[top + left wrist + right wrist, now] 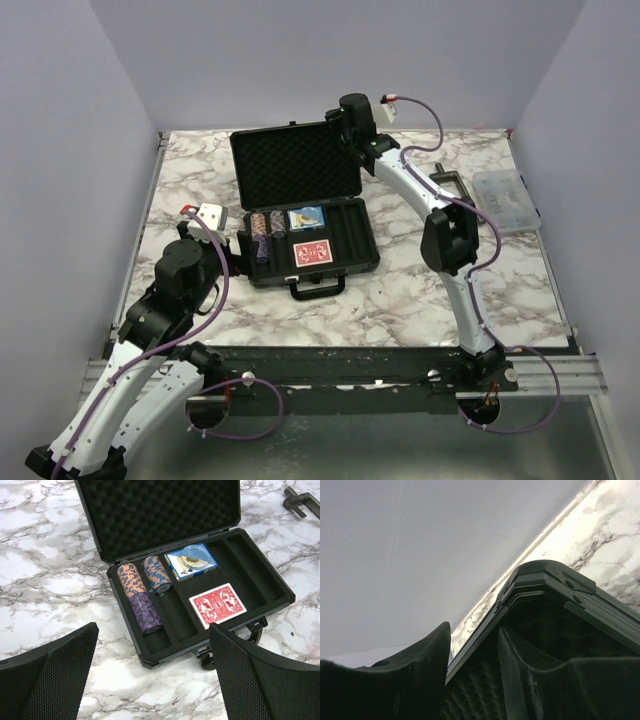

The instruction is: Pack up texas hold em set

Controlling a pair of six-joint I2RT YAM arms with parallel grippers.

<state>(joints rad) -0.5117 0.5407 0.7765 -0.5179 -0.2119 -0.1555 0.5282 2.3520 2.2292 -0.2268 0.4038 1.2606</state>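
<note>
the case (305, 215) sits open mid-frame. the right gripper (352, 128) is closing on the lid's (295, 165) top right corner; the left gripper (150, 675) is open. a slip could slam it.

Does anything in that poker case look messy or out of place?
Nothing looks spilled or broken. The chips lie in their slots in the case, and the blue deck and red deck lie flat. Several slots are empty, and the lid is open.
</note>
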